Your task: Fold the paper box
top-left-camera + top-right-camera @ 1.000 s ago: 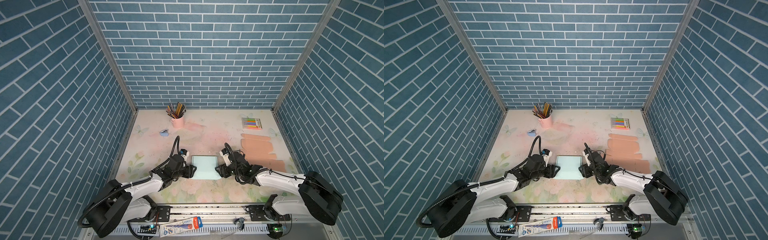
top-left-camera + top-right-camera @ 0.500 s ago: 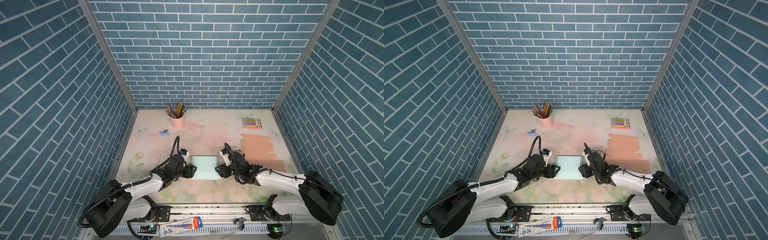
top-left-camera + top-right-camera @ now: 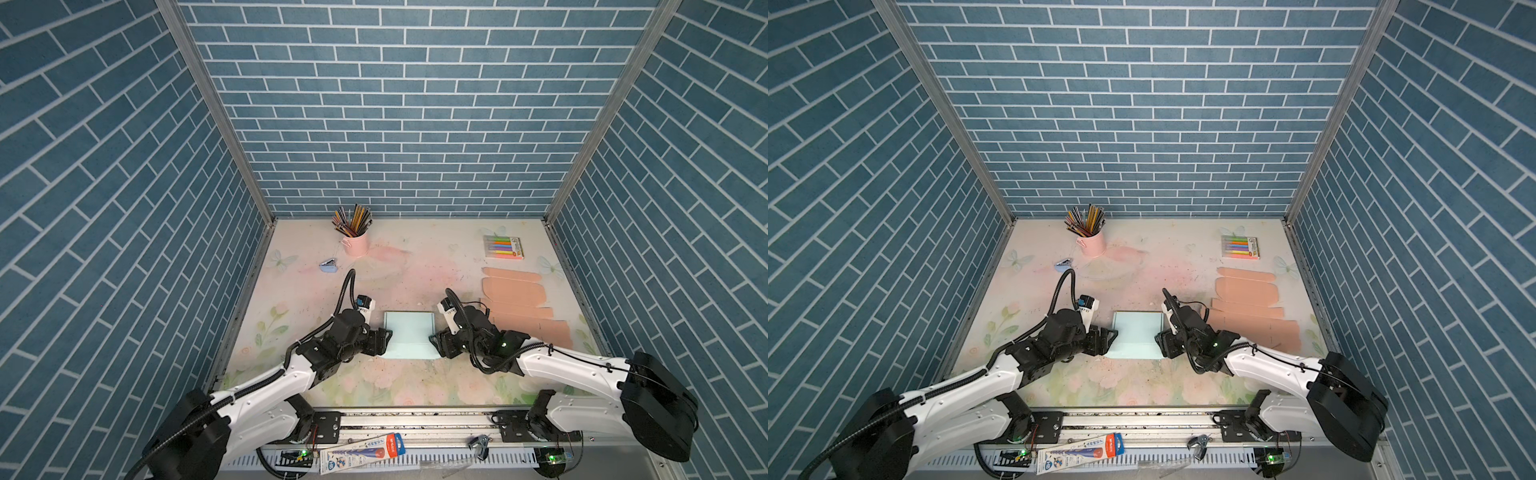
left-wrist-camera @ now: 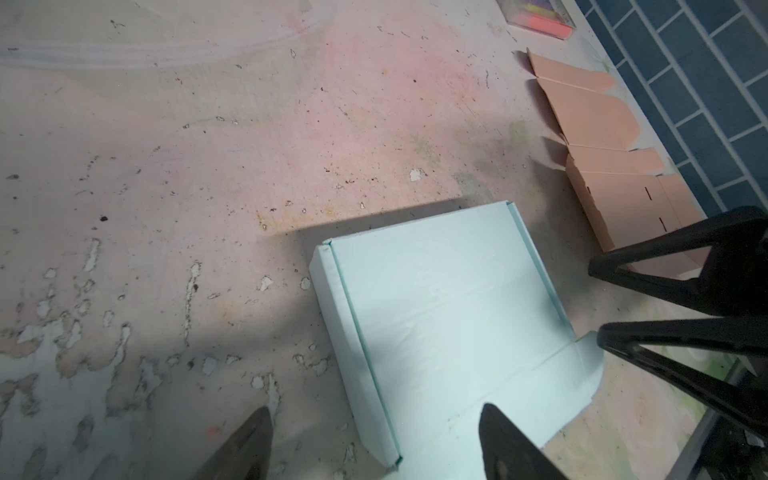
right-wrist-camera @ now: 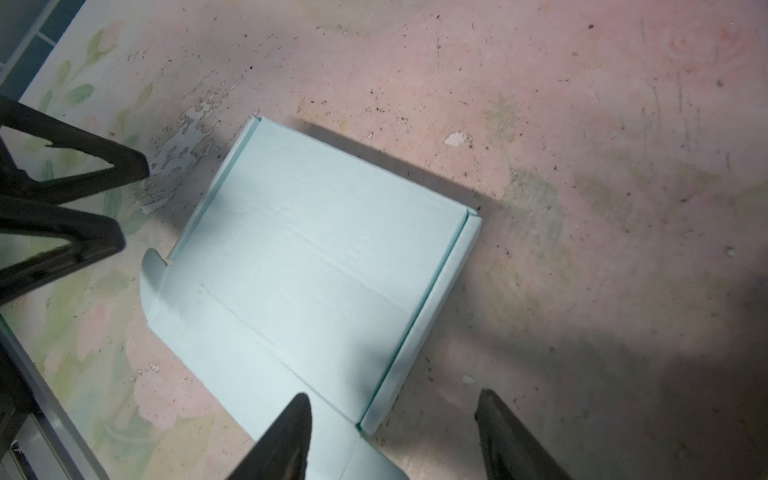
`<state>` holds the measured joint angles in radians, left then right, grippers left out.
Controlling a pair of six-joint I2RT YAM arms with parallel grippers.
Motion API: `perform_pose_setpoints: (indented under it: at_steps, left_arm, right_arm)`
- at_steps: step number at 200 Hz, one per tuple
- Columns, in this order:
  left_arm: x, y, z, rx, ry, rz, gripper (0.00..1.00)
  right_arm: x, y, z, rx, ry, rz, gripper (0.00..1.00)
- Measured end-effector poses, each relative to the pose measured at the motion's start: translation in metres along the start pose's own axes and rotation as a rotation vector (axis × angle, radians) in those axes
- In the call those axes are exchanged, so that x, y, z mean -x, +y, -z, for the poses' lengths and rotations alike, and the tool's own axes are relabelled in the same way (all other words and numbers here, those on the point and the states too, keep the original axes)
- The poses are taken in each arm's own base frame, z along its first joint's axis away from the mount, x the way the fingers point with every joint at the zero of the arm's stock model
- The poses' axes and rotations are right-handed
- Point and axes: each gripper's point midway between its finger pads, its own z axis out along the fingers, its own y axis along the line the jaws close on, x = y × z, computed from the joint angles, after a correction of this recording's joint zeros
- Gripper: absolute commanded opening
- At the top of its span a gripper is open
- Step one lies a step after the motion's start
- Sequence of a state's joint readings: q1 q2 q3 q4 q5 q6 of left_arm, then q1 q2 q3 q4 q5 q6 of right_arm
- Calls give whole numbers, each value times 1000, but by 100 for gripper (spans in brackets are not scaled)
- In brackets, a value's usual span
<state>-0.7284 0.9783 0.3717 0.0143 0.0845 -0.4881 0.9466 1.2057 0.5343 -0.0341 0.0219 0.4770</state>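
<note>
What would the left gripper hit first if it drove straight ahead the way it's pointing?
Most likely the light blue paper box. The left gripper is open, and the box's near folded side wall lies directly ahead between its fingertips. Its height above the table is unclear, so it might skim over the wall.

The paper box (image 3: 409, 338) is a plain, pale mint-blue. The surface (image 3: 415, 270) wears a faded pastel print of pink roses, green leaves and butterflies, flecked with dark specks. The walls (image 3: 395, 104) show teal bricks with white joints. The flat cardboard (image 3: 523, 316) is peach, the pencil cup (image 3: 356, 246) pink, the marker pack (image 3: 503, 247) rainbow-striped.
</note>
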Motion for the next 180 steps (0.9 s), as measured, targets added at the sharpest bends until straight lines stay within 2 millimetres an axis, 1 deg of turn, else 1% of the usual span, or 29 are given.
perform_pose_setpoints:
  at_steps: [41,78,126,180]
  left_arm:
    - [-3,-23,18,-38,-9,-29,79]
    - [-13,-35,18,-61,20,-23,79]
    - [-27,-35,9,-61,56,-7,79]
    - [-30,-36,3,-66,59,10,78]
  right_arm:
    - [-7,9,9,2,10,5,64]
    - [-13,24,11,33,21,6,64]
    - [-16,31,10,61,22,-19,64]
    - [-20,30,4,61,31,-40,65]
